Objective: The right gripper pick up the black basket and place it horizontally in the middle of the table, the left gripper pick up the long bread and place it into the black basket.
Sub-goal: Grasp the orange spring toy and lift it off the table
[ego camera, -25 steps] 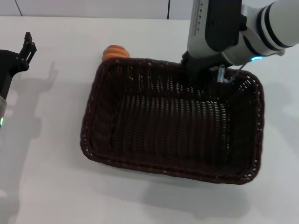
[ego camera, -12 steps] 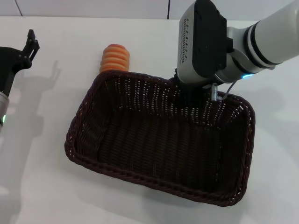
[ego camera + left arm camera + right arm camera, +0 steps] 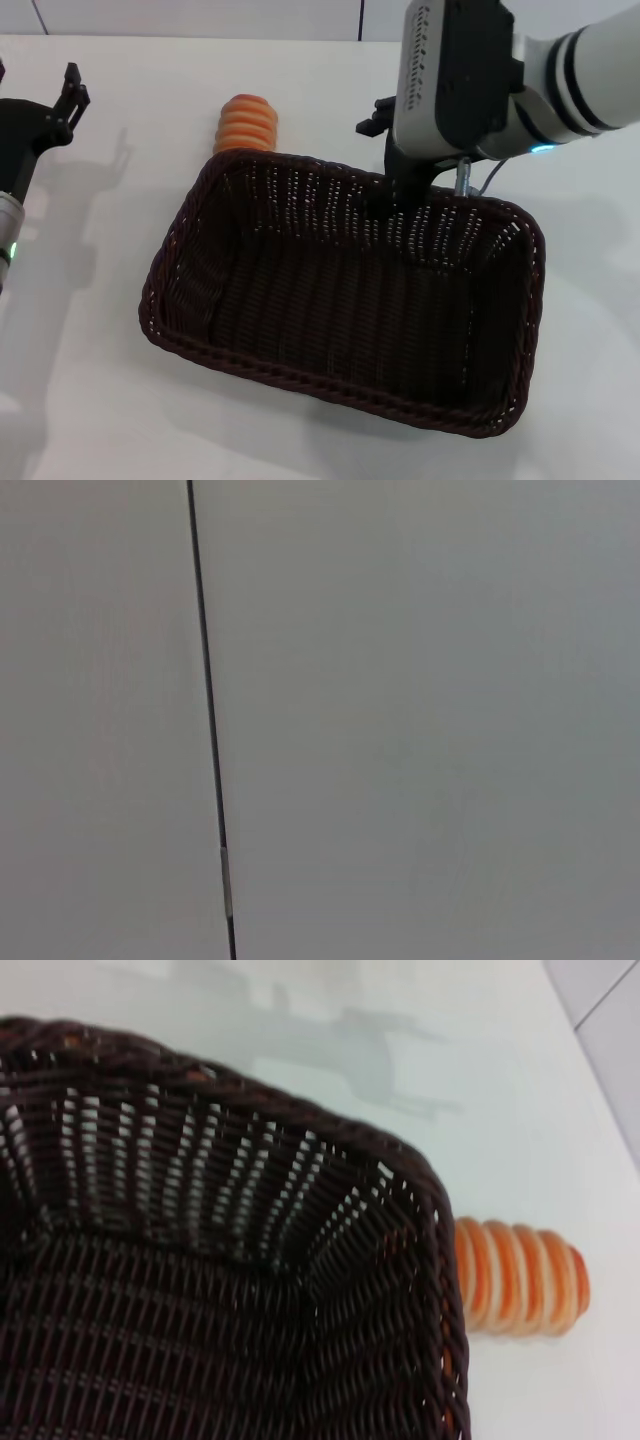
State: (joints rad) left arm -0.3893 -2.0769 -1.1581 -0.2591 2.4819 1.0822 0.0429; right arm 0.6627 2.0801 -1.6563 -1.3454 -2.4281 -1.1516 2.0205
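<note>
The black basket fills the lower centre of the head view, lies on the table and is seen to be empty. At its far rim, upper right of centre, the right gripper is placed; the rim is being released. The basket-placing step is judged nearly done; withdrawal is called for next. The long bread lies just beyond the rim, upper centre-left. The left gripper hangs at the upper left, fingers wide open, holding nothing.

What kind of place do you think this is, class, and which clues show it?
Probably a robot test bench rather than a kitchen: a bare white table, two robot arms, and only props on it, a black basket and a loaf of bread.
</note>
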